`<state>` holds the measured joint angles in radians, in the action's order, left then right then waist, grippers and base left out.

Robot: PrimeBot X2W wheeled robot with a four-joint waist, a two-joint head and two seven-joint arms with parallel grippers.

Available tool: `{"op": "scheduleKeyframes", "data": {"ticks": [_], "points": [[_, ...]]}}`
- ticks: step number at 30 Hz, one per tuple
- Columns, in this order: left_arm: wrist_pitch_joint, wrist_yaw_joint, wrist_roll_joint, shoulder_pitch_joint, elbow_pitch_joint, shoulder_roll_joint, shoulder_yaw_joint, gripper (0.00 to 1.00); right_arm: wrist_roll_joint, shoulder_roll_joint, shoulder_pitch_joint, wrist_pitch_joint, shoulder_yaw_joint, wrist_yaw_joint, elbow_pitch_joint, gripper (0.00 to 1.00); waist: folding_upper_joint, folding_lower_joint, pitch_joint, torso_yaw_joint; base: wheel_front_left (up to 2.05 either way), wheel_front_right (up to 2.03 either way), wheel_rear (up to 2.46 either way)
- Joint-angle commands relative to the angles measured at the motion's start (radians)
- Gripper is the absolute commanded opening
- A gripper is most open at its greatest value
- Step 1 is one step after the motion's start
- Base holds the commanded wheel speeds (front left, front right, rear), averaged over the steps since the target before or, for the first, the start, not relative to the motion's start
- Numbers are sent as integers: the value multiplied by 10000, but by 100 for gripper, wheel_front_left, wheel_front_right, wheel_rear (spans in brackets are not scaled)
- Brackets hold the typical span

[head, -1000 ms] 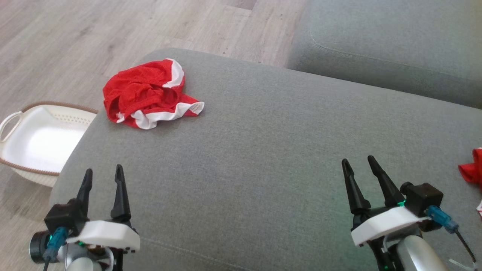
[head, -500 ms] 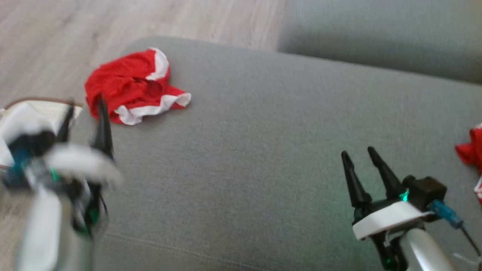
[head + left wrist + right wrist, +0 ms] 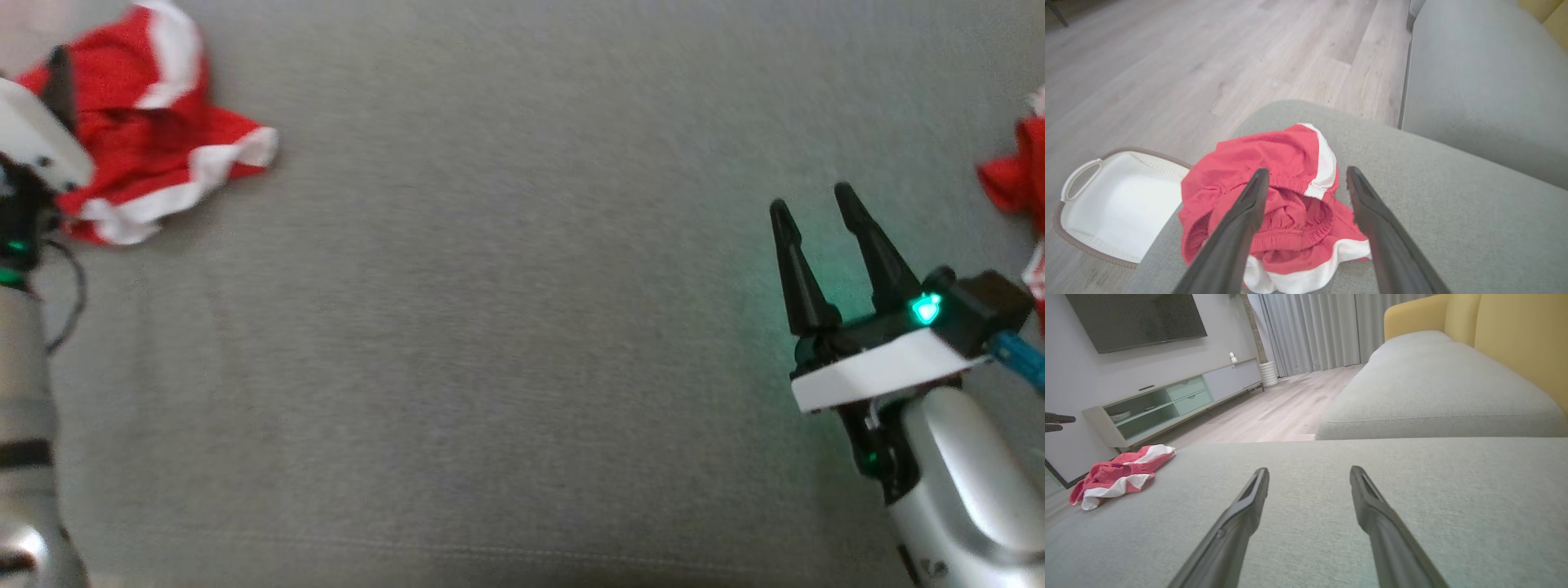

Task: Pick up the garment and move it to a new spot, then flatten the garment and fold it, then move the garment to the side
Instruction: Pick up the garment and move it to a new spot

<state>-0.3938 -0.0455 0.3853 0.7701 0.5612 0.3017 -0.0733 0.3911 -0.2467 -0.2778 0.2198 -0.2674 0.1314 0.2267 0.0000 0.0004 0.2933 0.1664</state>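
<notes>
My R gripper [image 3: 1308,471] hangs w/ fingers spread wide over the grey cushion [image 3: 1474,506]; red-white garment [image 3: 1120,475] lies crumpled well apart, by cushion edge, view left.

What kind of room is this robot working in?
Most likely a home living room: a grey sofa, a wall-mounted television above a low cabinet, and long curtains.

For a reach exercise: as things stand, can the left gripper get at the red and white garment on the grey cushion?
Probably yes: the open left gripper points straight at the garment, with nothing between them.
</notes>
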Motion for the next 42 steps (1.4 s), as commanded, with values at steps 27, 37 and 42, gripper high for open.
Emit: {"op": "scheduleKeyframes", "data": {"ticks": [27,37,42], "points": [[514,144,-641,1740,4493,1778,262,0,457,-116,-753,400,-700,-7,336,100,0,-4,734,-1644,0,0,0],[1491,1241,-1284,2163,4310,1655,1436,0,490,336,-164,416,-806,-7,974,100,0,-4,-1481,-1785,0,0,0],[1550,1551,-1370,2125,3752,1320,1985,0,458,491,111,417,-705,-7,1100,100,0,-4,-2119,-1938,0,0,0]]}}
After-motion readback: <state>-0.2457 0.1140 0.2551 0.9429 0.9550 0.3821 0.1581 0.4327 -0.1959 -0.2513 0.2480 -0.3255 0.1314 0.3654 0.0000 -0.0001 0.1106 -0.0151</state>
